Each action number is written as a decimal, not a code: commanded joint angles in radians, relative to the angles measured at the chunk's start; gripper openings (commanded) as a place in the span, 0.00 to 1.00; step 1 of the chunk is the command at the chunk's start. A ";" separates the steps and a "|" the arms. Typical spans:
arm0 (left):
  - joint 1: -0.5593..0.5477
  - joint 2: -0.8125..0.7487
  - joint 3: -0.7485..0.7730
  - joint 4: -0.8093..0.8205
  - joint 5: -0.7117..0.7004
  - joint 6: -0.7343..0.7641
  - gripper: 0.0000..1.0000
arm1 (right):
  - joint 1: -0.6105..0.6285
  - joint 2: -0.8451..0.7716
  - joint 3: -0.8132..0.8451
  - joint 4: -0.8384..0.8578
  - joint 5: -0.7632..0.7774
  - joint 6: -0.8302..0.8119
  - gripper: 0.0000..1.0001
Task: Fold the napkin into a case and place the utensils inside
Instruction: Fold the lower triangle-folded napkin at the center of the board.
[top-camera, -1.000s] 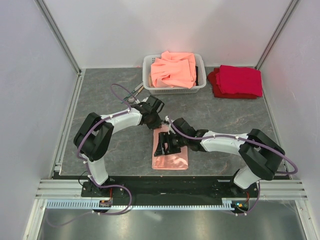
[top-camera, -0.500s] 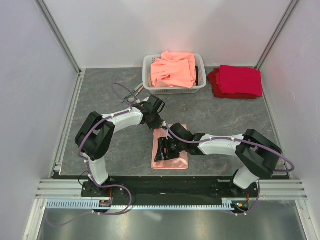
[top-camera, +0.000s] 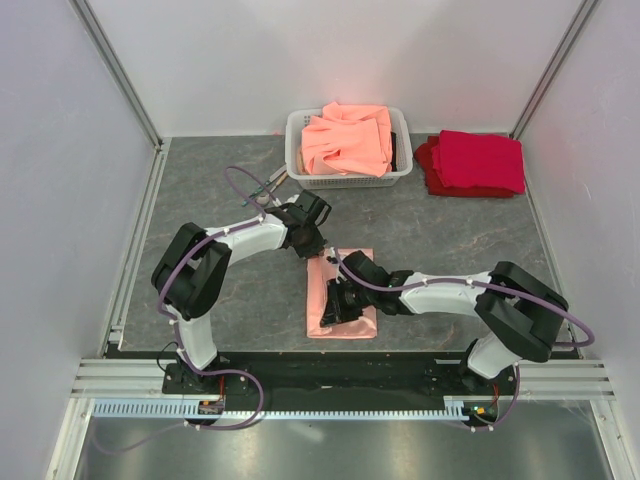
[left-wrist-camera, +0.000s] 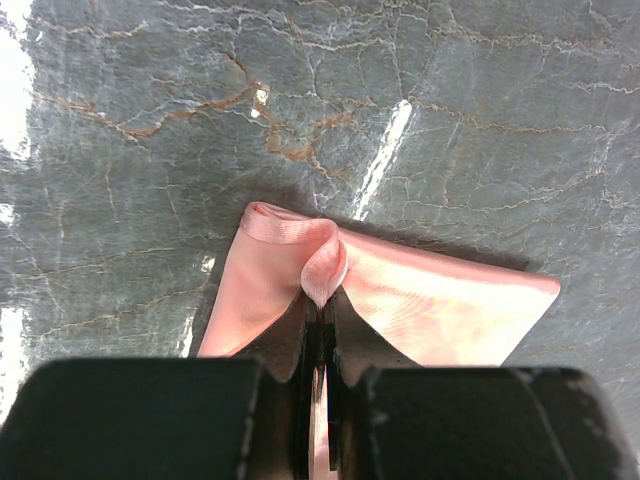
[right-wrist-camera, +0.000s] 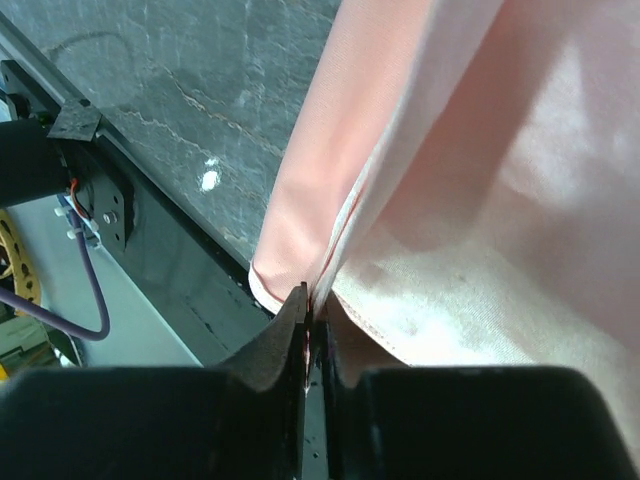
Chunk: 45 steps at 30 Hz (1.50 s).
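The pale-pink napkin (top-camera: 362, 322) lies folded into a narrow oblong in the middle of the grey table. My left gripper (top-camera: 318, 255) is at its far left corner, shut on a pinched fold of the cloth (left-wrist-camera: 325, 265). In the left wrist view the left gripper (left-wrist-camera: 322, 305) shows the fabric squeezed between its fingers. My right gripper (top-camera: 335, 305) sits over the napkin's near left part and is shut on a layer edge (right-wrist-camera: 345, 225). In the right wrist view the right gripper (right-wrist-camera: 315, 305) is closed on that edge. Slim utensils (top-camera: 276, 180) lie left of the basket, partly behind a cable.
A white basket (top-camera: 350, 179) heaped with orange-salmon cloths (top-camera: 348, 140) stands at the back centre. Deep red folded cloths (top-camera: 475, 162) lie to its right. White walls and metal rails enclose the table on three sides.
The right gripper has slid nearer across the napkin and closed from open onto a cloth edge. The left gripper has kept its hold at the far corner.
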 joint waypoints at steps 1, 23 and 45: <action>-0.007 0.028 0.052 -0.010 -0.036 0.021 0.02 | 0.000 -0.057 -0.037 -0.017 0.027 -0.014 0.03; -0.024 -0.084 0.005 0.148 0.123 0.198 0.54 | -0.063 -0.083 -0.176 0.056 0.047 -0.004 0.00; 0.022 -0.172 -0.167 0.221 0.210 0.311 0.06 | -0.075 -0.182 -0.169 0.031 0.094 0.022 0.14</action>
